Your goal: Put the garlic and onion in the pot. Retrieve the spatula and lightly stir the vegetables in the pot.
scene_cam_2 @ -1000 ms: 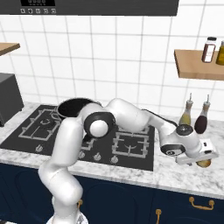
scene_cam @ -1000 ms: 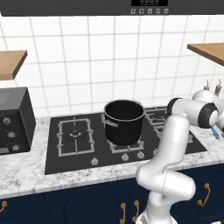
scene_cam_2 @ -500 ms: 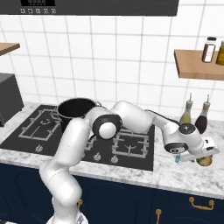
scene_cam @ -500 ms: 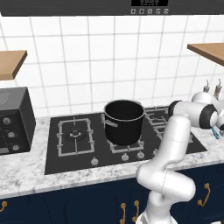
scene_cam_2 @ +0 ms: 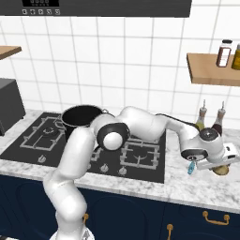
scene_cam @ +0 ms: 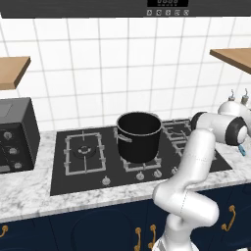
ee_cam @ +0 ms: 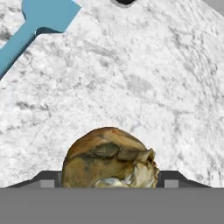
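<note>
The lump I take for the onion (ee_cam: pixel 109 157) sits at the very bottom of my hand view, its underside cut off, so I cannot see where it meets the table (ee_cam: pixel 144 74). My two finger tips (ee_cam: pixel 49 180) show only as grey slivers, one on each side of it (the rest of each is hidden). The jaws straddle the onion, but whether the pads press on its skin or stand just clear I cannot tell. It is brown and tan, close to round, with no long axis I can make out; a pale, papery, torn end points toward the lower right of my hand view. From the right base view only a small brown edge of it peeps out under my hand, on the marble near the table's right end, in front of two bottles (scene_cam_2: pixel 202 119). The spatula (ee_cam: pixel 39 26) lies flat on the table beyond the onion, well apart from it: its wide blue blade is at the top left of my hand view, and its handle runs down and left until the picture's edge cuts it off. A dark round shape (ee_cam: pixel 126 1) at the top edge is too clipped to name. The pot (scene_cam: pixel 139 135) stands upright on the hob (scene_cam: pixel 83 162), far to my left, its inside too dark to read.
</note>
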### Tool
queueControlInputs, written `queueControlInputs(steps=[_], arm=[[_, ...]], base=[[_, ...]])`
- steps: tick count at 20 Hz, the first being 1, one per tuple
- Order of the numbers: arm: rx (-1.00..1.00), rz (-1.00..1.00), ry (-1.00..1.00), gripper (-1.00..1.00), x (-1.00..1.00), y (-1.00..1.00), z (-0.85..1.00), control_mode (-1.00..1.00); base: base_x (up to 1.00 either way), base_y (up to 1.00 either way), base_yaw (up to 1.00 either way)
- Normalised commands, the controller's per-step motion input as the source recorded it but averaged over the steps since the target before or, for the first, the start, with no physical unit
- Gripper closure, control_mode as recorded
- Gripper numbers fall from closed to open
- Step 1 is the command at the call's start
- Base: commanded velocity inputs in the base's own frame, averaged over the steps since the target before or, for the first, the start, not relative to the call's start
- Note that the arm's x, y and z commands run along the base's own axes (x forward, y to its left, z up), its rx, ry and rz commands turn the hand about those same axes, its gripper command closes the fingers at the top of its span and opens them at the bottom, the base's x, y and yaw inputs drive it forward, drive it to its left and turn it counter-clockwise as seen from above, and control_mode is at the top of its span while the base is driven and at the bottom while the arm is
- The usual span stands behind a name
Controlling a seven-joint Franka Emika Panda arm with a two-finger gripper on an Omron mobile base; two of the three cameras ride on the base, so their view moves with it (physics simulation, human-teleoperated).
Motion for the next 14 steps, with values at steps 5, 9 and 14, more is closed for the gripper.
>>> queueControlInputs(steps=[5,9,14], arm=[[0.0,0.1,-0.05,1.0,-0.69,1.0,0.91,-1.0],[0.0,0.07,0.02,1.0,-0.19,1.0,0.49,-1.0],[0.01,0.06,0.11,1.0,0.0,1.0,0.35,-1.0]], base=[[0.0,0.0,0.0],[0.0,0.0,0.0],[0.0,0.0,0.0]])
